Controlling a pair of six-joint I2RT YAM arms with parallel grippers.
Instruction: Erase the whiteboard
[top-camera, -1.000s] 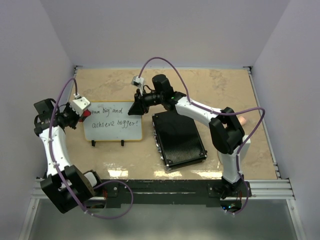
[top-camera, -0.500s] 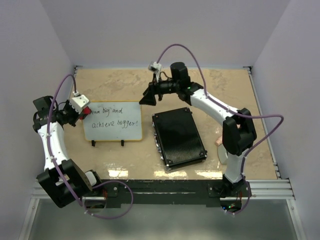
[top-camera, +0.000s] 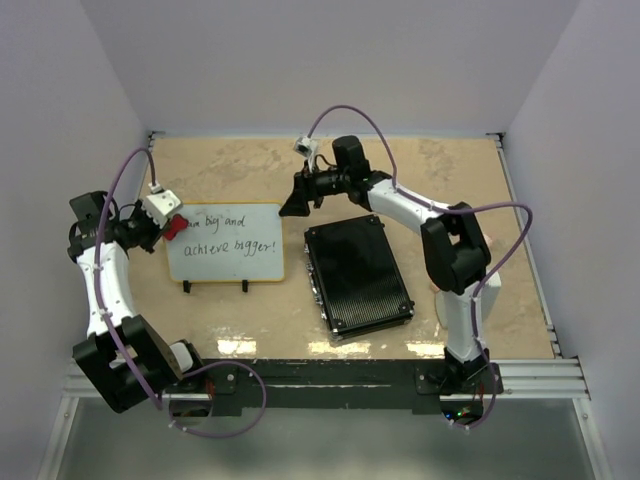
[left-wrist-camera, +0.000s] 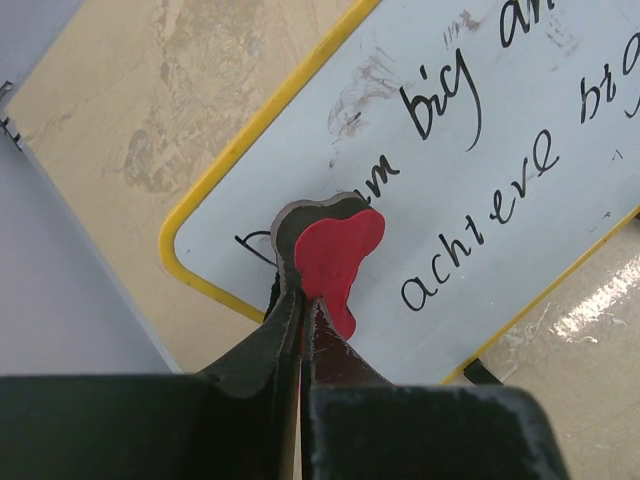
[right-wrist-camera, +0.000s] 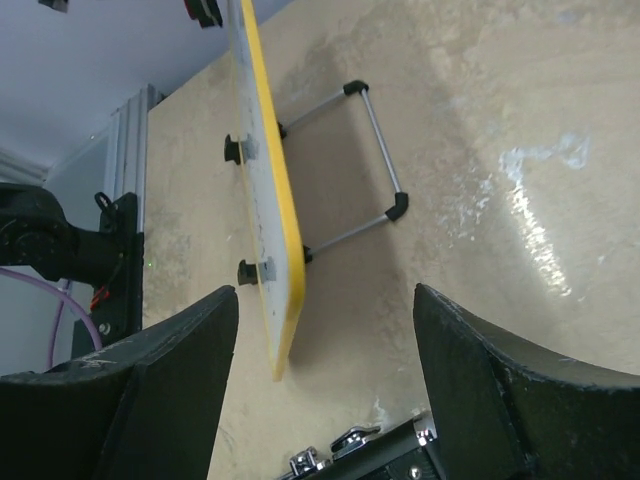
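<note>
The whiteboard (top-camera: 228, 256) stands on its black feet at the left of the table, with a thin yellow frame and black handwriting. My left gripper (top-camera: 172, 226) is at its left edge, shut on a small red eraser pad (top-camera: 176, 226). In the left wrist view the gripper (left-wrist-camera: 300, 300) presses the red, grey-backed pad (left-wrist-camera: 338, 248) onto the board (left-wrist-camera: 520, 190) over the first word. My right gripper (top-camera: 295, 201) is open and empty just off the board's upper right corner. The right wrist view shows the board edge-on (right-wrist-camera: 268, 190) between the spread fingers (right-wrist-camera: 150, 400).
A black ribbed rectangular case (top-camera: 358, 276) lies right of the board, and its edge shows in the right wrist view (right-wrist-camera: 400, 455). The board's wire stand (right-wrist-camera: 372, 165) sticks out behind it. Walls close in the table (top-camera: 450, 170) at the left, back and right.
My right gripper has pulled back up and to the right from the board's corner, and its elbow has swung. My left gripper with the red pad has barely moved.
</note>
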